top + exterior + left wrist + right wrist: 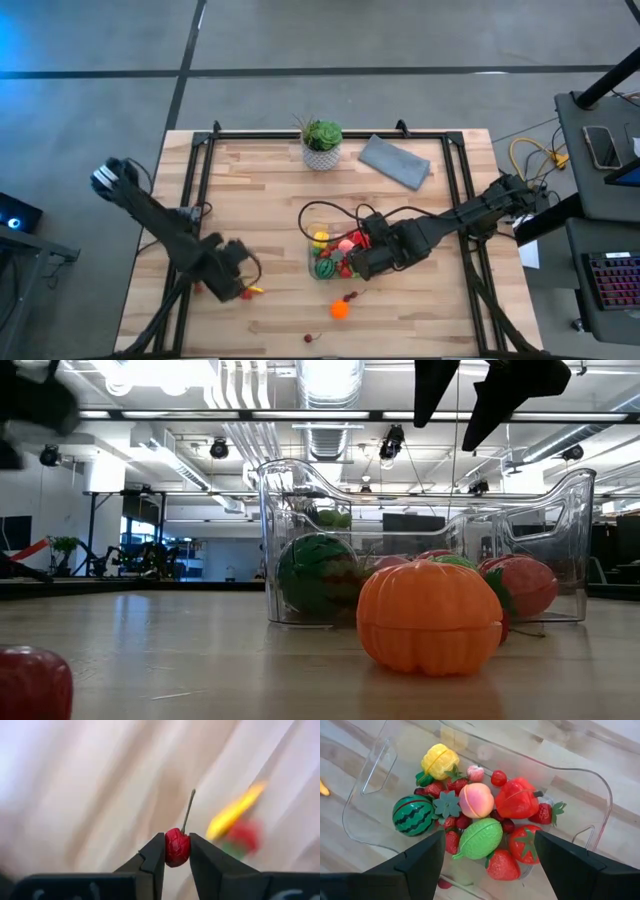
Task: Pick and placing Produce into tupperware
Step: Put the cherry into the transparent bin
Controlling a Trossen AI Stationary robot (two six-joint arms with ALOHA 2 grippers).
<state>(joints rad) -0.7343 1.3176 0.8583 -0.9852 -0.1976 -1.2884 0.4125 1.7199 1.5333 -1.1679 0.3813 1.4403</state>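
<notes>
My left gripper (pixel 177 845) is shut on a small red cherry (pixel 177 851) with a thin stem, over the table's near left part (pixel 232 272). Just beyond it on the wood lie a blurred yellow piece (pixel 234 810) and a red piece (pixel 246 835). The clear tupperware (pixel 379 761) stands at mid-table (pixel 311 262). It holds a striped melon (pixel 413 815), a peach (pixel 476 800), a green fruit (pixel 481 838), a tomato (pixel 526 843), strawberries and more. My right gripper (pixel 490 866) hangs open above it (pixel 362 258), touching nothing. My left gripper pinches the cherry's round red body (pixel 176 855) between its two fingertips, coming from above and pointing down. The stem (pixel 189 810) sticks out past the fingertips. The cherry is lifted clear of the table.
An orange pumpkin (pixel 340 310) (pixel 430 615), a cherry (pixel 350 297) and a red piece (pixel 310 338) lie loose near the front edge. A potted plant (pixel 322 143) and a grey cloth (pixel 395 160) sit at the back. Black frame rails (pixel 200 190) run along the sides.
</notes>
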